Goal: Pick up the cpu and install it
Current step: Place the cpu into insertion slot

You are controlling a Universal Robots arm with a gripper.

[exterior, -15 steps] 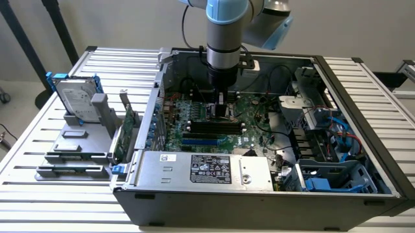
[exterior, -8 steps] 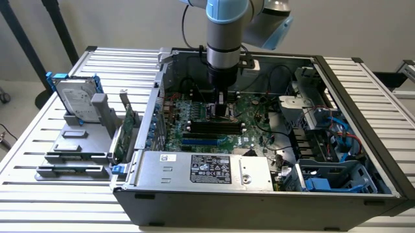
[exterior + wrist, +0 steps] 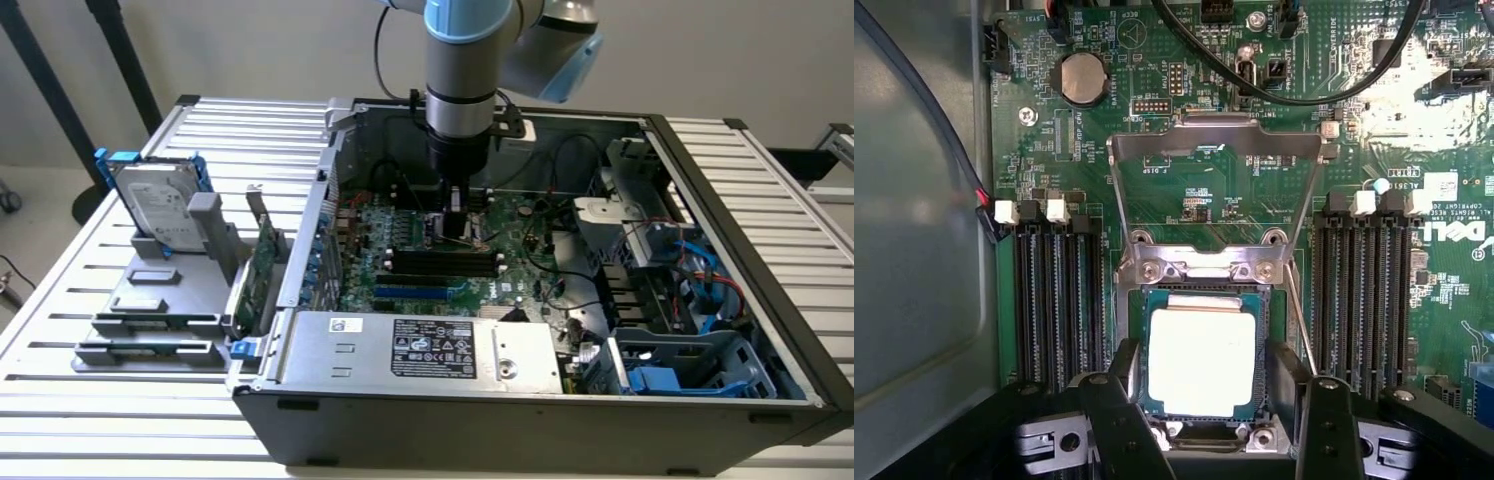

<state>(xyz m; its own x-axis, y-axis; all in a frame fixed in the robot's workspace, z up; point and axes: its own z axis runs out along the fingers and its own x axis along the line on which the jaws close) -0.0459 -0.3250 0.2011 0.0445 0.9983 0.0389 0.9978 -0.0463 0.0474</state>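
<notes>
The cpu (image 3: 1202, 362), a small square chip with a pale silvery top, lies flat in the socket on the green motherboard (image 3: 1184, 60). The socket's metal load plate (image 3: 1216, 130) stands swung up and open behind it. My gripper (image 3: 1204, 385) is directly over the chip, open, with one dark finger (image 3: 1122, 395) on one side of the socket and the other finger (image 3: 1324, 420) on the opposite side. In the exterior view the gripper (image 3: 461, 228) reaches down inside the open computer case (image 3: 747, 300), low over the board.
Memory slots (image 3: 1054, 300) (image 3: 1374, 290) flank the socket. A black cable (image 3: 1304, 85) loops over the board, and a coin battery (image 3: 1082, 78) sits nearby. Outside the case, at the exterior view's left, stand a hard drive with a blue bracket (image 3: 158, 200), a green card (image 3: 271, 255) and a grey fixture (image 3: 154, 320).
</notes>
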